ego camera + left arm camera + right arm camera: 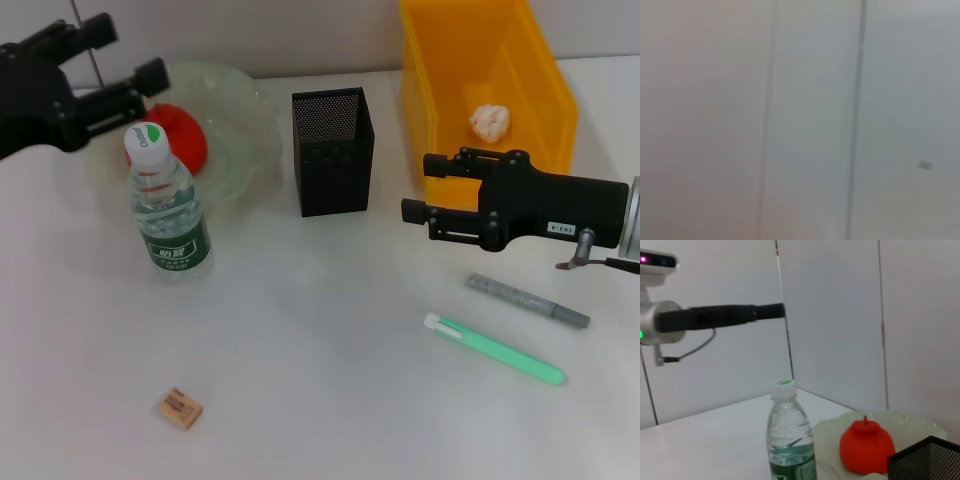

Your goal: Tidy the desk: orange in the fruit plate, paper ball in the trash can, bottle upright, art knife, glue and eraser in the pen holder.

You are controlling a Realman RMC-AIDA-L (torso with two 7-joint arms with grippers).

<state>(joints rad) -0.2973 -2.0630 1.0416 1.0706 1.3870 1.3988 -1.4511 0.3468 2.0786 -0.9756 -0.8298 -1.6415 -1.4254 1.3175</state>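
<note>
The orange (pixel 183 136) lies in the clear fruit plate (pixel 245 120) at the back left; both also show in the right wrist view, orange (pixel 866 446), plate (pixel 920 426). The bottle (pixel 166 205) stands upright in front of the plate. The paper ball (pixel 490 121) lies in the yellow bin (pixel 545 70). The grey art knife (pixel 527 300), green glue stick (pixel 495 348) and eraser (pixel 179 408) lie on the table. The black mesh pen holder (pixel 333 150) stands at centre. My left gripper (pixel 125 52) is open and empty, raised beside the plate. My right gripper (pixel 420 188) is open and empty, just right of the pen holder.
The white table (pixel 320 330) has free room between the bottle and the glue stick. The right wrist view shows the bottle (pixel 790 440), the pen holder's corner (pixel 927 460) and the left arm (pixel 715 317) against wall panels. The left wrist view shows only the wall.
</note>
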